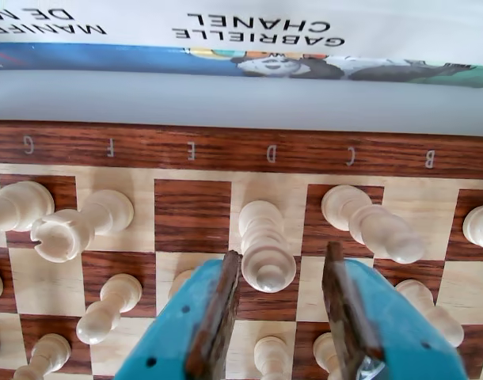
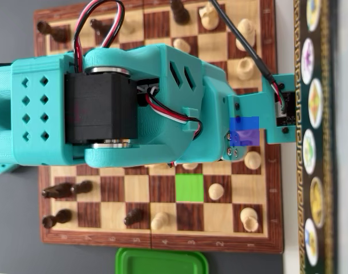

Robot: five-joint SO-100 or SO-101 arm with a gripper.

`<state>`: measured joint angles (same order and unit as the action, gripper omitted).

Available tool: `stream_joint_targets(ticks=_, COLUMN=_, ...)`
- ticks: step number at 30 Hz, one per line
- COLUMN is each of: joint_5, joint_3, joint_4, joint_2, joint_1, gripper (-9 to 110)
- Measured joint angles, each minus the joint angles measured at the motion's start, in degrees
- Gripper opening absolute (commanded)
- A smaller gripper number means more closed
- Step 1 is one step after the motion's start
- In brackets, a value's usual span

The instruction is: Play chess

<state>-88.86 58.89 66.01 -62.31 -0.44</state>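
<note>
In the wrist view my teal gripper [image 1: 283, 252] with brown pads hangs open over the wooden chessboard [image 1: 192, 149]. A tall white piece [image 1: 262, 237] stands on the D file, its head showing between the jaws, close to the left pad and not clamped. Another white piece [image 1: 372, 223] stands on the C file to its right, and a white rook [image 1: 71, 229] on the F file to its left. In the overhead view the arm [image 2: 134, 105] hides the gripper and the board's middle. A green-tinted square [image 2: 189, 188] and a blue-tinted patch [image 2: 244, 131] show there.
White pawns [image 1: 107, 305] stand in front of the white back row. Dark pieces [image 2: 65, 189] line the overhead view's left side, white pieces [image 2: 249, 217] its right. A green container [image 2: 162, 261] sits below the board. A long printed box [image 2: 314, 137] lies along the right edge.
</note>
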Motion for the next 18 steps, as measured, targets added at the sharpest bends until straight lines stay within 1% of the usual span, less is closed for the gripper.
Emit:
stream_joint_targets(ticks=4, joint_5=0.0, joint_3=-0.1, joint_4=-0.4, joint_2=0.5, joint_1=0.0, gripper=16)
stream_joint_targets(ticks=10, joint_5=0.0, joint_3=-3.2, joint_4=-0.4, joint_2=5.8, joint_1=0.0, gripper=16)
stream_joint_targets(ticks=18, joint_5=0.1, joint_3=-4.7, joint_4=-0.4, joint_2=6.2, joint_1=0.1, gripper=16)
